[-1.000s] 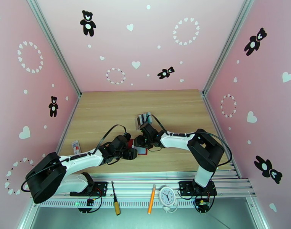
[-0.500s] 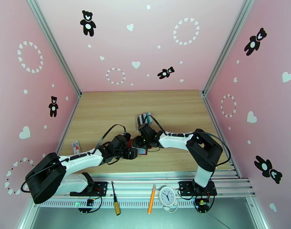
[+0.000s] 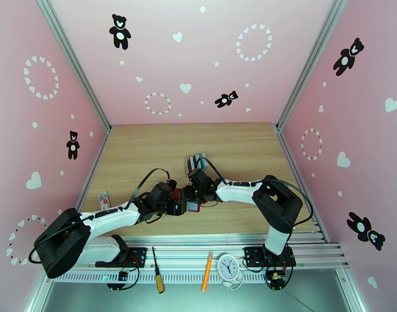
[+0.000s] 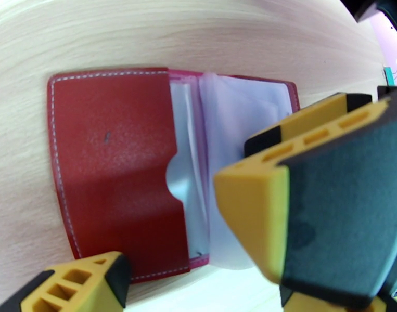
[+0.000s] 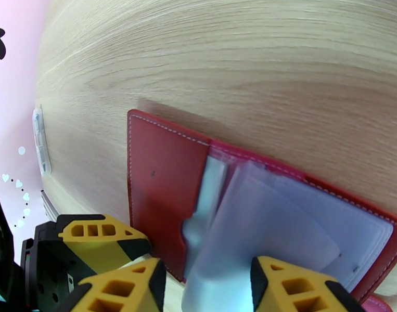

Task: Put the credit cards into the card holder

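card holder: dark red leather-like skin, matt, stitched edge
pockets: clear greyish plastic, faintly glossy
table: pale wood grain, smooth

Bench clutter inside a pink, sticker-covered booth

A pale wooden table is enclosed by pink walls printed with black bears and white hearts. A clear slotted rack stands near the table's middle, and a small flat white packet lies by the left edge. On the metal rail in front lie a screwdriver, an orange pen and a small white clock.
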Controlling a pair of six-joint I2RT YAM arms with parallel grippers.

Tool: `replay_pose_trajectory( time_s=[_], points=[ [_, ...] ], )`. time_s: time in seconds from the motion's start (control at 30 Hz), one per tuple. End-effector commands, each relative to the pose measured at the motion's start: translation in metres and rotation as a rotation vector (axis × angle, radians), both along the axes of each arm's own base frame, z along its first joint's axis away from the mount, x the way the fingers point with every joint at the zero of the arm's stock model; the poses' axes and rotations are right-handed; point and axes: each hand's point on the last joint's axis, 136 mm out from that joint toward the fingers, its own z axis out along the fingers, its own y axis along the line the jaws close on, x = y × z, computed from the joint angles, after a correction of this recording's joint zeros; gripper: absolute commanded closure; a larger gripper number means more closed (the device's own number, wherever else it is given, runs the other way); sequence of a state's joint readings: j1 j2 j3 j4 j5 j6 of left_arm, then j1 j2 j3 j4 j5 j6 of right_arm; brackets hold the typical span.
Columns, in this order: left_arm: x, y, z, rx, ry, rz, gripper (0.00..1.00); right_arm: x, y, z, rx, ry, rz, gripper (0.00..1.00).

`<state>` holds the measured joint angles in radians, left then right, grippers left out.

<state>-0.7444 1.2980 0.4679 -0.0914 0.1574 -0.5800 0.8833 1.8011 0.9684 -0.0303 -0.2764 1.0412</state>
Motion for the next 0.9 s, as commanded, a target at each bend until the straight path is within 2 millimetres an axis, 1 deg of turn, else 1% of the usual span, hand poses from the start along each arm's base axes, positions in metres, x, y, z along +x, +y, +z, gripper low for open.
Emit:
replay_pose_trajectory(
  time_s=[0.0, 0.2, 0.43, 0.53, 0.6, 0.77, 0.87],
  points=[
    [-0.01, 0.014, -0.022, 0.064, 0.076, 0.017, 0.19, 0.001, 0.015, 0.012, 0.067, 0.013, 0.001, 0.5],
    [-0.011, 0.018, -0.031, 0.1, 0.095, 0.029, 0.22, 0.0, 0.018, 0.012, 0.088, 0.018, -0.001, 0.5],
    [-0.012, 0.023, -0.044, 0.148, 0.133, 0.038, 0.29, 0.001, 0.022, 0.018, 0.107, 0.021, 0.008, 0.5],
    [-0.013, 0.025, -0.05, 0.17, 0.149, 0.042, 0.33, 0.002, 0.02, 0.024, 0.114, 0.013, 0.003, 0.5],
    [-0.014, 0.026, -0.053, 0.18, 0.159, 0.043, 0.37, 0.005, 0.017, 0.028, 0.114, 0.007, -0.001, 0.5],
    [-0.014, 0.026, -0.055, 0.188, 0.166, 0.041, 0.45, 0.008, 0.012, 0.042, 0.122, -0.015, -0.002, 0.5],
    [-0.013, 0.025, -0.055, 0.19, 0.167, 0.041, 0.47, 0.009, 0.006, 0.053, 0.127, -0.034, -0.005, 0.5]
  ],
)
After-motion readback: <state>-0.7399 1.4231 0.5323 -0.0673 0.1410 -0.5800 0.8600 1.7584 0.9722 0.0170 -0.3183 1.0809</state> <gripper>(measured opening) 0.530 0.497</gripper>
